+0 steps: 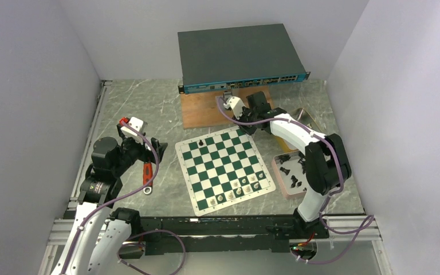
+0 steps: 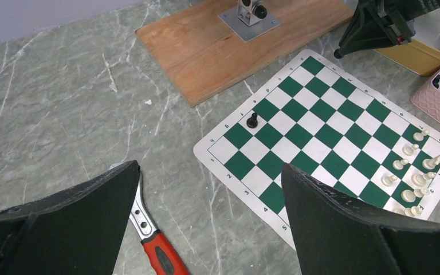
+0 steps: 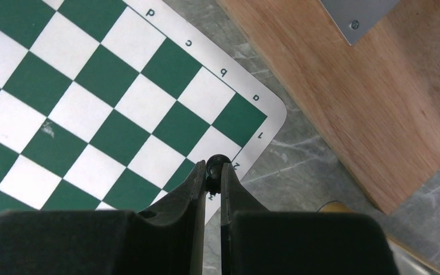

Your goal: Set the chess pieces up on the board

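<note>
Right wrist, black piece (image 3: 217,161) mostly hidden between fingers (image 3: 190,193)

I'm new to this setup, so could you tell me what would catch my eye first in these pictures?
The green-and-white chess board lies centrally, with white chessmen lined up along its near edge and one black pawn near its far left corner. By the far right corner, the right gripper pinches a tiny black chessman.

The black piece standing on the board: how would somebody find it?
Find the green-and-white board mid-table. Look at its far left corner, near the wooden plank. The black piece stands alone there; the board's other pieces are white, spread along the near edge.
</note>
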`<state>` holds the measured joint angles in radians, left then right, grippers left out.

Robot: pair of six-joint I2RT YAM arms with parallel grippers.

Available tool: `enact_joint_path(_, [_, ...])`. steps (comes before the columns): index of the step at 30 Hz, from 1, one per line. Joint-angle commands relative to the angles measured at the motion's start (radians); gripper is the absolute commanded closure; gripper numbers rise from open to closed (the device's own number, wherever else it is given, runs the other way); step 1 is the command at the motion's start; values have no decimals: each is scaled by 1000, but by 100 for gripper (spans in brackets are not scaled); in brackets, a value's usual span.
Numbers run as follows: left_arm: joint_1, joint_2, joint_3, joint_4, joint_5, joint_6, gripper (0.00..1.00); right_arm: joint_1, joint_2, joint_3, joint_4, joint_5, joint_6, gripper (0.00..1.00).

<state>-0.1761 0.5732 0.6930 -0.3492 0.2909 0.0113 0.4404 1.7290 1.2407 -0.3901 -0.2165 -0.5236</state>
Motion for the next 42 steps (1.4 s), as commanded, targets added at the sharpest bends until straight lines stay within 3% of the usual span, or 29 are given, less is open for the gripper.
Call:
enact_joint_path(1, [7, -3, 24, 18, 5, -5, 1, 5, 27, 51, 73, 36, 52, 96])
enact_joint_path(31, [24, 13, 24, 20, 17, -5, 1, 4, 238, 139, 116, 89, 129, 93])
enact_joint_path(42, [27, 14, 25, 22, 19, -5, 1, 3, 259, 144, 111, 103, 134, 85])
